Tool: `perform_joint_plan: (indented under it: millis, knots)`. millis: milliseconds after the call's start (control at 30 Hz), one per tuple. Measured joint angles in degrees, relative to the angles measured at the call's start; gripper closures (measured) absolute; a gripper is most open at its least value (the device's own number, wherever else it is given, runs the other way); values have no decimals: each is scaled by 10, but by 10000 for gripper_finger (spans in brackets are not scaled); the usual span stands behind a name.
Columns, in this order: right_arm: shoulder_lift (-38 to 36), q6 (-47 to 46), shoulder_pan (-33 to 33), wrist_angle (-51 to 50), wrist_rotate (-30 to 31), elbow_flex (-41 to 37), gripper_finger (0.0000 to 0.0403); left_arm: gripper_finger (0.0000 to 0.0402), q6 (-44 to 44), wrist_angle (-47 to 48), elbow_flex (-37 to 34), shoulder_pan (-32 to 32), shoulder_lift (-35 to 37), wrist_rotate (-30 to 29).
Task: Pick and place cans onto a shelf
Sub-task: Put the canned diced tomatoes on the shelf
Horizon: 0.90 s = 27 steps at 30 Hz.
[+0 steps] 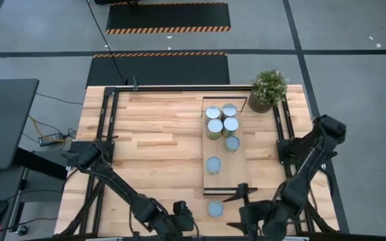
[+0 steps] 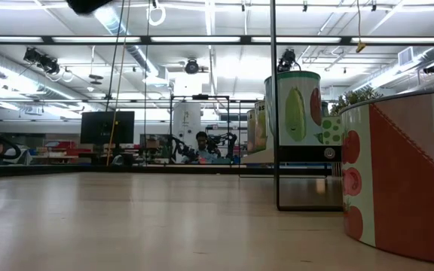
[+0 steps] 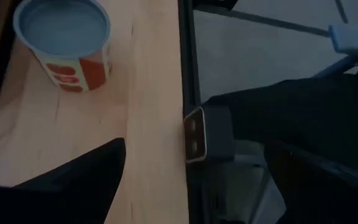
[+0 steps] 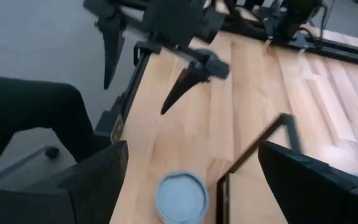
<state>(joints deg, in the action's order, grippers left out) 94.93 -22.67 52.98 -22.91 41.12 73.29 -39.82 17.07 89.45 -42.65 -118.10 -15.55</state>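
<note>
One can (image 1: 216, 209) sits on the table (image 1: 153, 127) between the two claws. The left claw (image 1: 181, 215) and right claw (image 1: 241, 201) are both spread wide, holding nothing. Six cans are farther off on the shelf (image 1: 236, 179).

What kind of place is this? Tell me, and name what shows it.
Probably a robotics lab or industrial workshop. Hazard-striped floor mats lie on the grey concrete beyond the table, and the low view shows an open hall with ceiling strip lights, monitors and other equipment.
</note>
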Motion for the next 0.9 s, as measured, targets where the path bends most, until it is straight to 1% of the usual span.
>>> perform_joint_plan:
  millis: [100, 233, 300, 400, 633, 900]
  knots:
    - [37, 1, -6, -32, -11, 32, 35, 13, 19, 20, 0, -16, 12, -34]
    - [81, 0, -17, -73, -33, 79, 35, 13, 29, 90, 0, -43, 44, -113]
    - [102, -1, -24, -84, -54, 99, 35, 13, 27, 113, 0, -54, 54, -148]
    - [130, -2, -37, -114, -93, 124, 35, 13, 28, 126, 0, -62, 65, -176]
    - [188, -1, -71, -157, -181, 159, 35, 13, 29, 129, 0, -57, 65, -175]
    - [241, 2, -86, -227, -193, 205, 35, 13, 25, 130, 0, -57, 65, -172]
